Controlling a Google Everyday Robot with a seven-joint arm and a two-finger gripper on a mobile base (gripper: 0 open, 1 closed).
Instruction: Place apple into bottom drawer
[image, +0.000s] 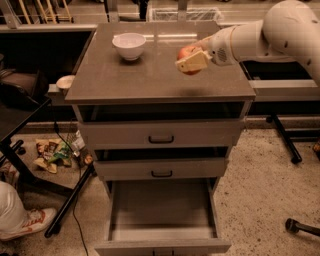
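The apple (187, 53), red-orange, is held in my gripper (190, 61) above the right part of the cabinet top (150, 75). The gripper's cream-coloured fingers (194, 61) are shut on the apple and cover its front. My white arm reaches in from the upper right. The bottom drawer (162, 210) is pulled out at the foot of the cabinet, its flat inside bare. It lies well below and a little left of the gripper.
A white bowl (129, 45) stands at the back left of the cabinet top. Two shallower drawers with black handles (161, 139) sit above the open one. Litter (55, 152), a dark stand leg and a shoe (27, 225) lie on the floor at left.
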